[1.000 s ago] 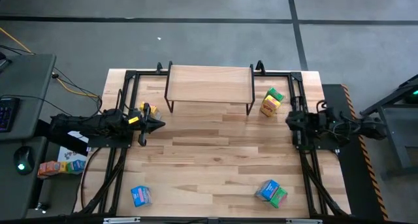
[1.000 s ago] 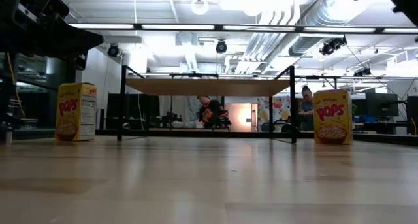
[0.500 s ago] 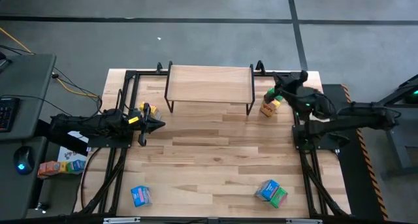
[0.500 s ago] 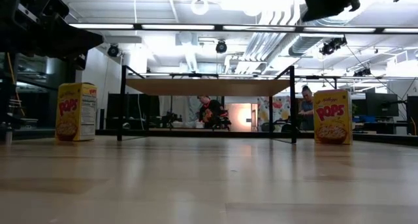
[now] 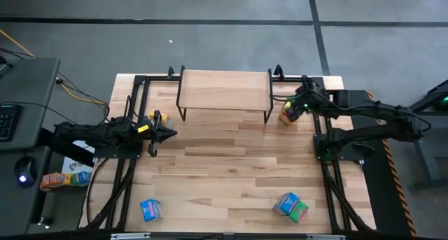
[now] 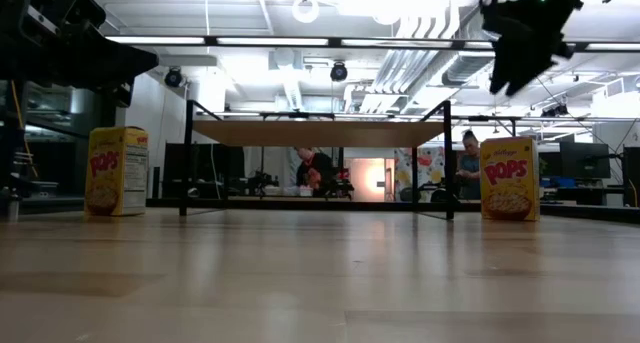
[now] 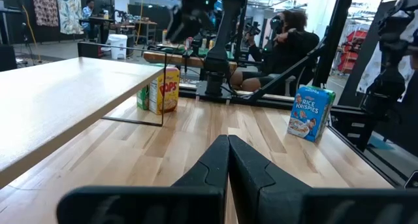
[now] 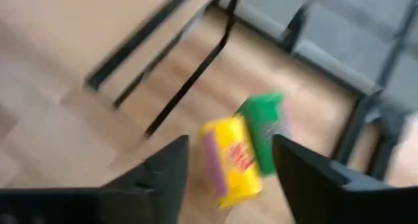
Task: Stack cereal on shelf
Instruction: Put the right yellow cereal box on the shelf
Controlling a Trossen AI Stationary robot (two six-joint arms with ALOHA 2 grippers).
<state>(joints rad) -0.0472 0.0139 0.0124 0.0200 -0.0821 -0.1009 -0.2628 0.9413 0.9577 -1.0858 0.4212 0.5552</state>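
Your right hand [image 5: 297,106] has just swung over the yellow box [image 5: 286,115] right of the shelf [image 5: 225,89], fingers apart, ready to grab it

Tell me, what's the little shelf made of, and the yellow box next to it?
The shelf looks like pale wood with a matte top showing faint grain, on thin black legs, probably metal. The yellow cereal box looks like printed cardboard, judging by its flat faces and bright lettering.
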